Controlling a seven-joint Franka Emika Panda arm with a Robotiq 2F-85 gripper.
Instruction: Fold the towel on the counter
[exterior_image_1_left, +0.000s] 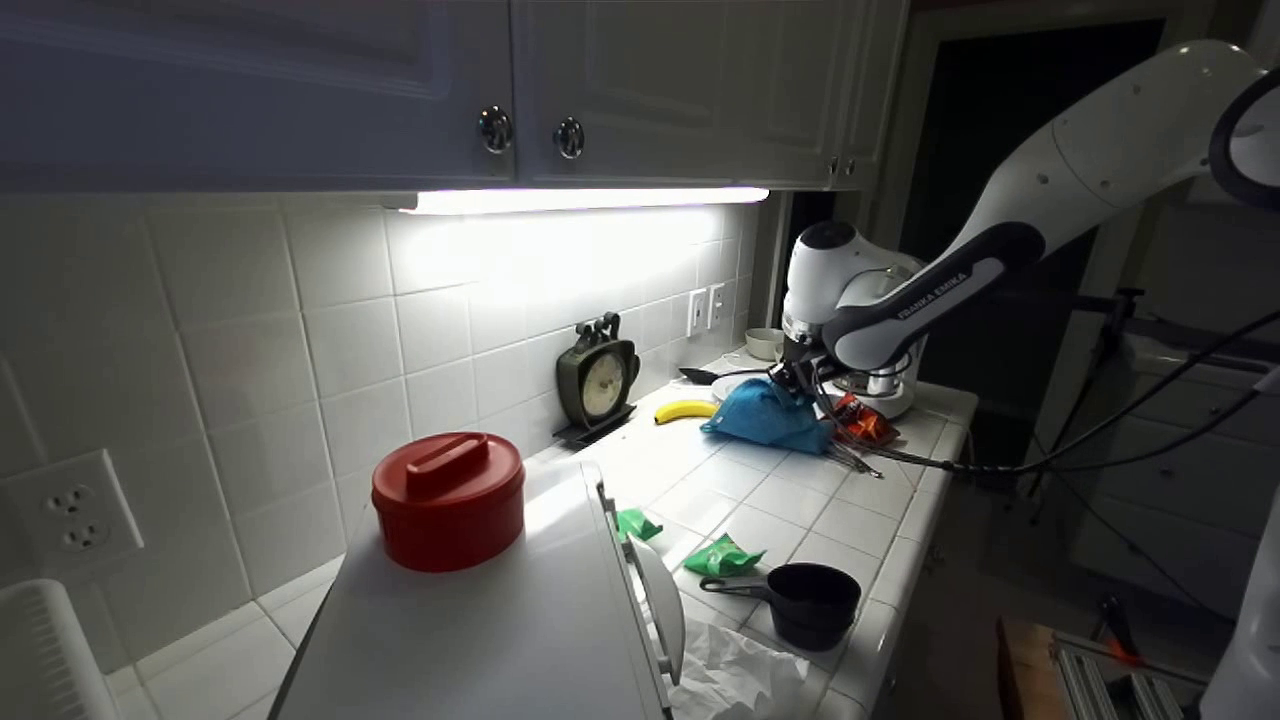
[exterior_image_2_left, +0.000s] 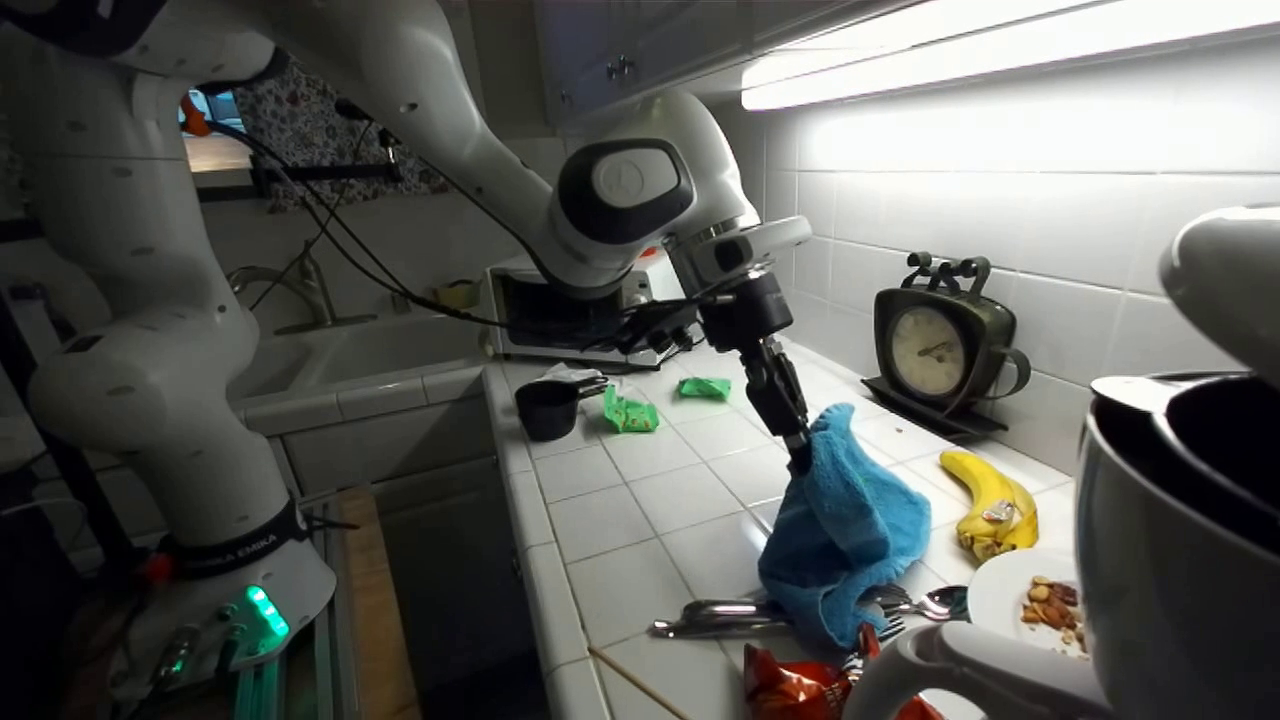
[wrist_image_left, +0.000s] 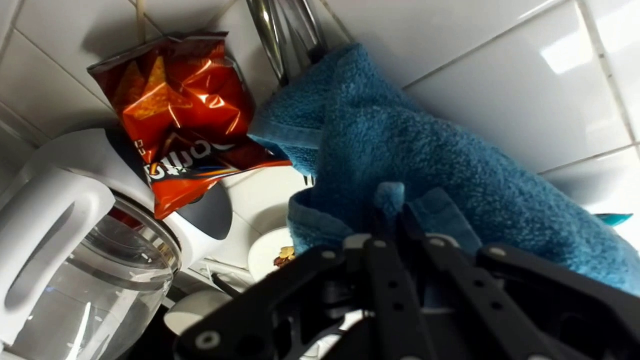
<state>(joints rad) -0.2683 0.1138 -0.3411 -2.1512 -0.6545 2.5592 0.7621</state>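
Note:
The blue towel (exterior_image_2_left: 850, 520) lies crumpled on the white tiled counter (exterior_image_2_left: 640, 515), partly raised into a peak beside my fingers. It also shows in an exterior view (exterior_image_1_left: 762, 420) and fills much of the wrist view (wrist_image_left: 415, 145). My gripper (exterior_image_2_left: 798, 452) points down at the towel, and its fingers (wrist_image_left: 392, 215) are closed with a fold of blue cloth pinched between the tips. One towel end rests over the silver cutlery (exterior_image_2_left: 730, 618). The towel's underside is hidden.
A red chip bag (wrist_image_left: 185, 110) and a coffee maker (wrist_image_left: 65, 215) stand close by. A banana (exterior_image_2_left: 990, 500), a plate of nuts (exterior_image_2_left: 1005, 590) and a clock (exterior_image_2_left: 935, 345) are towards the wall. A black pot (exterior_image_2_left: 547, 410) and green packets (exterior_image_2_left: 630, 410) lie farther along.

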